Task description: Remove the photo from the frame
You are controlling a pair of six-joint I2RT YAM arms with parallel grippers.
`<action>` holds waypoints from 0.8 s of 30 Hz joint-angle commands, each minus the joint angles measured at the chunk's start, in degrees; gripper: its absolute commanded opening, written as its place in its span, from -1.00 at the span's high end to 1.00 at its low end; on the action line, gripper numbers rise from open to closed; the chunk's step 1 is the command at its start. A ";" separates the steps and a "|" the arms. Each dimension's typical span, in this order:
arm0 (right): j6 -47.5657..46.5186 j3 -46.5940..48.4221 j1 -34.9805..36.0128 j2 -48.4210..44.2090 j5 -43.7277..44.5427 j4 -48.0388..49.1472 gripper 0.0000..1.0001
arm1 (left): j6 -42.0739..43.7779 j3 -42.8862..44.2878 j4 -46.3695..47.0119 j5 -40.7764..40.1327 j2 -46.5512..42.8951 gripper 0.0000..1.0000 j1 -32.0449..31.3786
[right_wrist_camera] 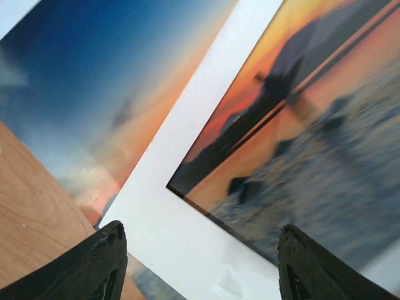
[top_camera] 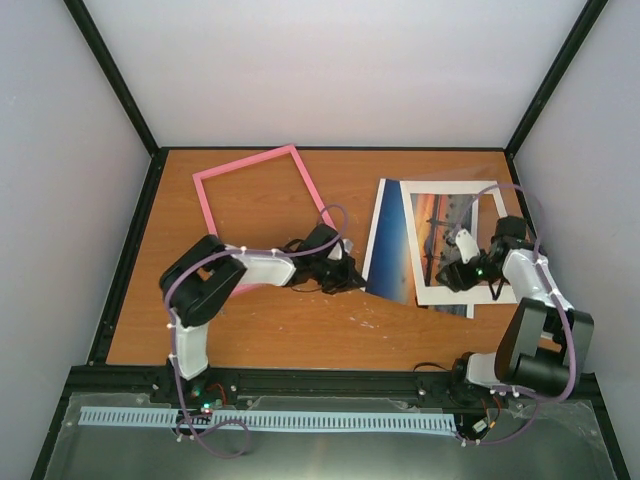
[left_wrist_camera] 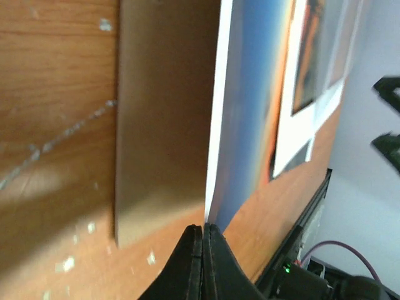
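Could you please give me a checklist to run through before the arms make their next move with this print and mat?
1. Frame emptied: ok. The pink frame lies apart from the print and mat, with the table showing through it.
2. Left gripper closed: ok. It is shut at the raised edge of the blue-and-orange sheet.
3. That pinch secure: cannot tell. Only the fingertips show.
4. Right gripper ready: ok. It is open above the white mat.
5. Sheets free of each other: not ok. The white mat overlaps the blue-and-orange sheet, so pulling one may drag the other.
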 commanded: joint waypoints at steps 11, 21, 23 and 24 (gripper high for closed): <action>3.20 9.73 0.77 2.74 -6.76 -2.40 -0.30 | 4.89 -21.04 -8.44 -4.30 -27.21 0.98 2.27; 6.48 8.12 4.21 11.73 -2.11 4.72 -0.25 | 4.33 -26.45 -6.91 -5.40 -28.32 0.15 2.61; 6.86 7.92 4.42 12.46 -1.51 5.29 -0.24 | 5.77 -25.60 -7.96 -6.74 -27.88 0.01 3.37; 6.99 7.73 4.54 12.61 -1.24 5.51 -0.23 | 6.98 -24.99 -8.58 -7.41 -27.50 -0.02 4.17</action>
